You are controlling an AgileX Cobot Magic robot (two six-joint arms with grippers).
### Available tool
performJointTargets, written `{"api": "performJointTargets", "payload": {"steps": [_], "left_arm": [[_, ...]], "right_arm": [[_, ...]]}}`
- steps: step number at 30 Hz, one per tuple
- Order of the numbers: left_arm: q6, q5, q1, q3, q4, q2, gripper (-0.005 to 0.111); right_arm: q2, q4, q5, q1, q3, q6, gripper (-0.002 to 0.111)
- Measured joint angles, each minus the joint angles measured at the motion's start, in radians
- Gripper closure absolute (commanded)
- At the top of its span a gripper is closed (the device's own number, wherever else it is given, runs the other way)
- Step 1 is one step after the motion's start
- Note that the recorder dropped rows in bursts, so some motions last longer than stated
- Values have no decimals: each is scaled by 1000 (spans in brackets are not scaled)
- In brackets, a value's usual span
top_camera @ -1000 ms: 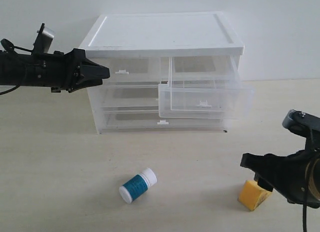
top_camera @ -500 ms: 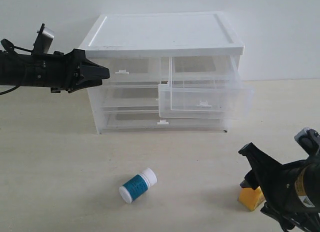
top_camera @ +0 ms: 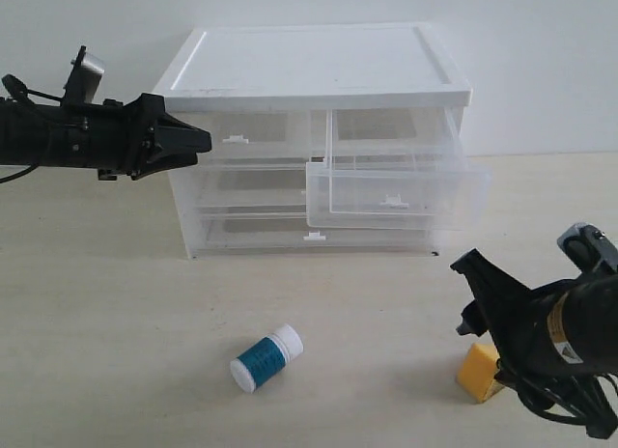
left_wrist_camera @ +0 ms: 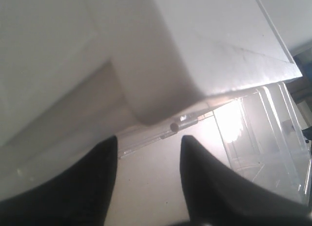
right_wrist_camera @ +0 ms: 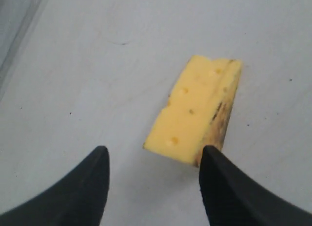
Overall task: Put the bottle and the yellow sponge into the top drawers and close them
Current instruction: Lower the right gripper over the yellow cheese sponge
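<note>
Right gripper point(top_camera: 469, 295) seen swung in and lowered onto the yellow sponge point(top_camera: 478, 373) within the last second, lower right of exterior frame; jaws spread, sponge just ahead of the tips, not yet pinched; grasp judged imminent. Bottle point(top_camera: 266, 359) lying lower centre, untouched. Left gripper point(top_camera: 205, 139) unmoved at upper left, spread, near the closed left top drawer point(top_camera: 241, 129); right top drawer point(top_camera: 396, 192) found pulled open.

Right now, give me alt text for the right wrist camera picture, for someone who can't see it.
A yellow wedge-shaped sponge block with small holes lies on a pale table, just ahead of the open black right gripper and not gripped.
</note>
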Motion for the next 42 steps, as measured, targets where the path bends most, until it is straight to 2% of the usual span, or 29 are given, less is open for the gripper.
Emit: {"api": "performJointTargets", "payload": {"steps": [5,18,27,42], "left_arm": [[0,0,0,0,1,0,66],[-2,0,0,-6,15,0,66],[-4,-5,0,-6,21,0,66],[-4,-5,0,-6,21,0,66]], "right_arm": [[0,14,56,0,-2,0,58],[101,33,33,0,-57,0,58],[129,29,140,0,-100,0,58],[129,-19,122,0,-102,0,58]]}}
